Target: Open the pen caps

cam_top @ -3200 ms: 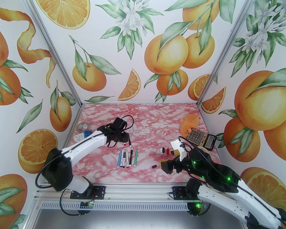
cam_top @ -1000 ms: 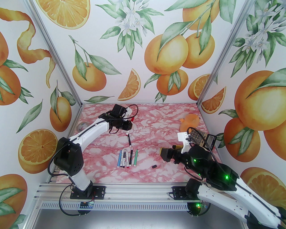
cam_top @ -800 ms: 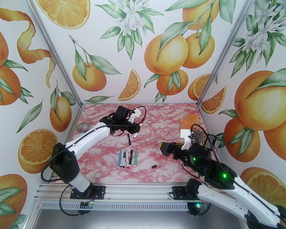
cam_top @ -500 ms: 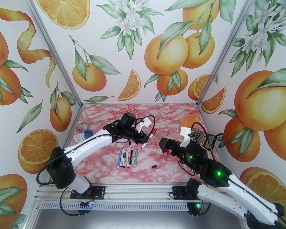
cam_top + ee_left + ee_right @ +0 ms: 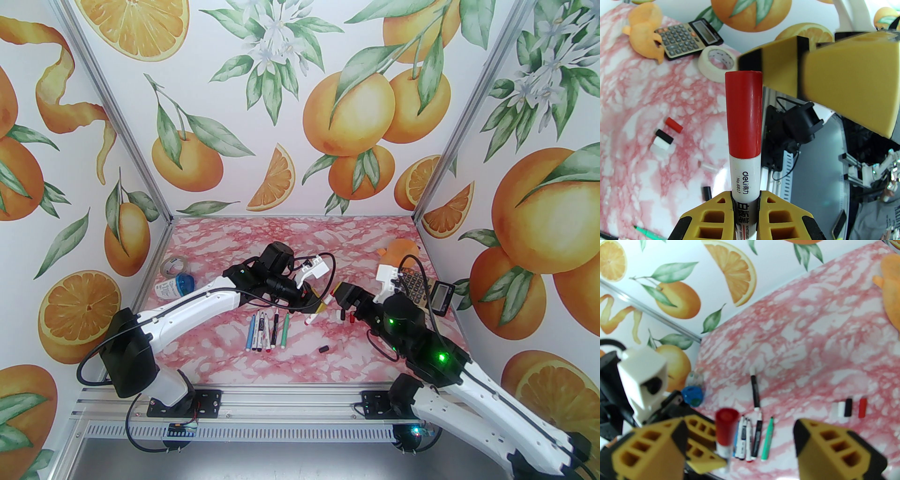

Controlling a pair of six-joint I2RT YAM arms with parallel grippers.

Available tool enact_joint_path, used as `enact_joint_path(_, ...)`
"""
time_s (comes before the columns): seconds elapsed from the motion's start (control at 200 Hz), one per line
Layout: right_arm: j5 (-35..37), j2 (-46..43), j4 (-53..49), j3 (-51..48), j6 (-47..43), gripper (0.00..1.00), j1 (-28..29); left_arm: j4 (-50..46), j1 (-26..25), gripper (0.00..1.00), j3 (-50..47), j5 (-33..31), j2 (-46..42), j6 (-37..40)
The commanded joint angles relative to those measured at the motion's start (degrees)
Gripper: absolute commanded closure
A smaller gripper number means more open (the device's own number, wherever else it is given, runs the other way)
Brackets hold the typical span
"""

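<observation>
While my left gripper (image 5: 745,199) pinches a white pen (image 5: 744,173) printed "deli No.6817", its red cap (image 5: 744,112), still on, pokes between the spread fingers of my right gripper (image 5: 740,429). Loose caps (image 5: 664,138) in red, black and white lie together on the table (image 5: 328,243), with the other pens (image 5: 267,330) in a row.

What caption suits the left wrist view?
Left gripper clamps a white marker, red cap on, while the right gripper has a finger beside the cap's tip.

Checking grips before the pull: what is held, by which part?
Left gripper holds the red-capped pen by its white barrel; right gripper is open, holding nothing.
</observation>
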Motion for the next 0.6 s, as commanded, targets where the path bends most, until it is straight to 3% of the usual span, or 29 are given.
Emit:
enact_joint_path(0.0,-4.3,1.9,4.8,-0.5,-0.1,0.31,-0.4,1.0,-0.6,0.86,-0.2,2.4,-1.0,1.1)
enact_joint_path(0.38,-6.5,3.4,6.5,-1.0,0.5,0.59,-1.1,0.6,-0.8,0.87,0.0,1.3,-0.8,1.3)
enact_joint_path(0.595,-7.1,3.9,6.2,-1.2,0.3,0.63,-1.1,1.1,-0.8,0.87,-0.2,1.7,-1.0,0.8)
